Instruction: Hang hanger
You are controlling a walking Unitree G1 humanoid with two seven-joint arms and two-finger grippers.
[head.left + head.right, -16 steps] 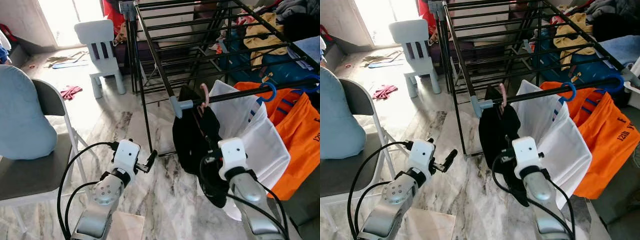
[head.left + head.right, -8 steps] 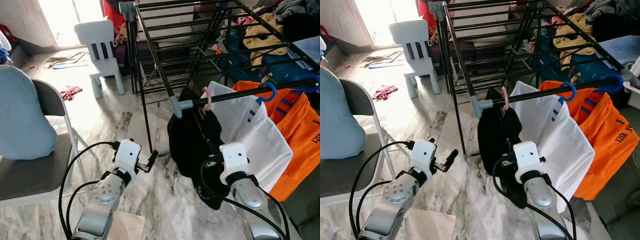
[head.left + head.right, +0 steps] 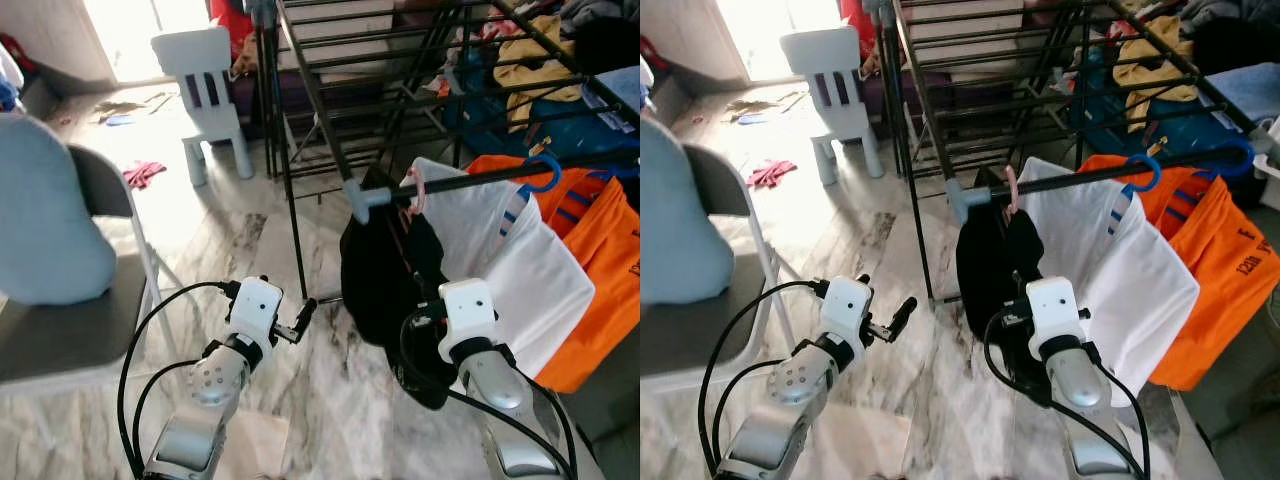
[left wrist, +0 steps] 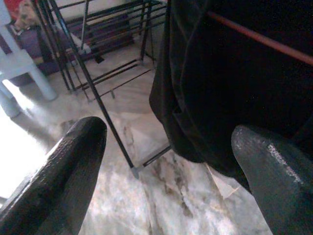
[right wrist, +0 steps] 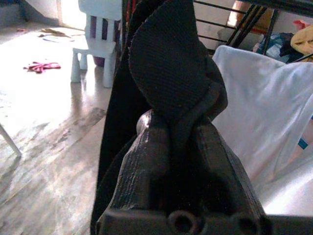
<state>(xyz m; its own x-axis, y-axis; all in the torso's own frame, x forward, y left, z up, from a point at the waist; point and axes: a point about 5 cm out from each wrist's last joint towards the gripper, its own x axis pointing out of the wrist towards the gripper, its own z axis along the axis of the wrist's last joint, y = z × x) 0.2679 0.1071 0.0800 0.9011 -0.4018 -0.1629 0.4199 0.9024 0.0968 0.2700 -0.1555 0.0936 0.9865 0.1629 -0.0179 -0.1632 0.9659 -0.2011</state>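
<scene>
Left arm raised forward, elbow bent, wrist box white, cables looping back from it. Left gripper (image 3: pixel 304 313) held at mid height, black fingers (image 4: pixel 73 161) spread wide apart, nothing between them. Right arm extended forward and up, forearm silver, wrist box white. Right gripper (image 5: pixel 178 129) fingers pressed together, pinching fold of black garment (image 5: pixel 166 73).
</scene>
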